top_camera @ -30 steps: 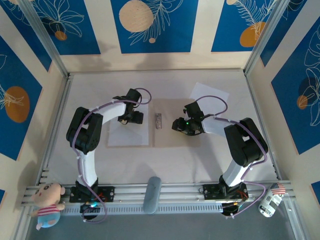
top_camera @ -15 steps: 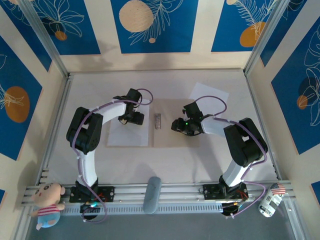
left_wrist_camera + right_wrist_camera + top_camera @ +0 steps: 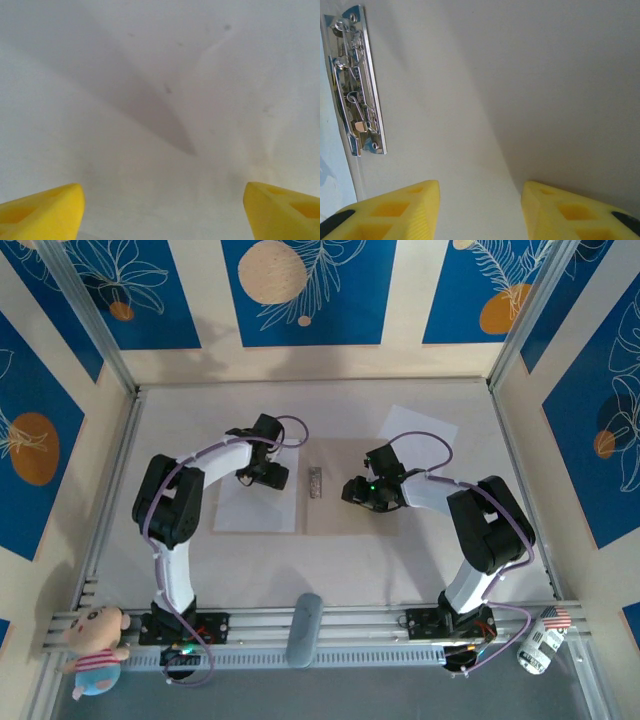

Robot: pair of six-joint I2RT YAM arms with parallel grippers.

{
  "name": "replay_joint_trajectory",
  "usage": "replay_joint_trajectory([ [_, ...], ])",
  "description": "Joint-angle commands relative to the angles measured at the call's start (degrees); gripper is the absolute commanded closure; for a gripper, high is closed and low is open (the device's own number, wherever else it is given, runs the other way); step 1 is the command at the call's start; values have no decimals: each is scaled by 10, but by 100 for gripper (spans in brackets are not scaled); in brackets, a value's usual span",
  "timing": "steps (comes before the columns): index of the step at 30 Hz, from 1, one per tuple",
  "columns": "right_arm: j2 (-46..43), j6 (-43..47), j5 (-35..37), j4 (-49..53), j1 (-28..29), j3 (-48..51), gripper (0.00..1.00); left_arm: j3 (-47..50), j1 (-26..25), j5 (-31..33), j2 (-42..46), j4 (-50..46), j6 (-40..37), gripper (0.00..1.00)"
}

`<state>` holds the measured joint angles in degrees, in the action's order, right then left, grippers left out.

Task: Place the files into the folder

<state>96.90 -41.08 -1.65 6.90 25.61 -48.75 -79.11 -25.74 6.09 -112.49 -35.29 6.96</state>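
Closest to me, the left gripper [image 3: 160,200] hangs just over the first file [image 3: 252,512], its blunt yellow fingers [image 3: 45,210] spread wide with nothing between them. That thin white sheet is matte (a few soft creases and small specks show in the wrist view). It lies flat on the left side of the folder [image 3: 345,518], smooth tan card opened out on the pale table [image 3: 400,570]. The right gripper [image 3: 480,190] hovers over the bare right panel, its pocketed yellow fingers parted and holding nothing. Just beyond them, along the hinge, lies a long shiny metal clip [image 3: 356,85] with wire springs. Farthest off, the second file [image 3: 425,428] lies tilted at the folder's far right corner; I cannot tell whether its near edge sits under the card.
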Motion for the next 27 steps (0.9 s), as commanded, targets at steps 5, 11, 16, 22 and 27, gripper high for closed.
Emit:
replay_joint_trajectory([
  [5,1,-8,3,45,8,-7,51,37,-20,-53,60,9,-6,6],
  [11,2,-7,3,49,8,-10,51,66,-26,-39,51,20,-15,5],
  [16,2,-4,5,52,8,-13,51,73,-30,-27,30,25,-24,9],
  [22,2,-2,9,56,8,-12,51,84,-31,-2,17,26,-37,9],
  [27,0,-1,13,57,6,-7,51,78,-29,29,5,9,-47,10],
])
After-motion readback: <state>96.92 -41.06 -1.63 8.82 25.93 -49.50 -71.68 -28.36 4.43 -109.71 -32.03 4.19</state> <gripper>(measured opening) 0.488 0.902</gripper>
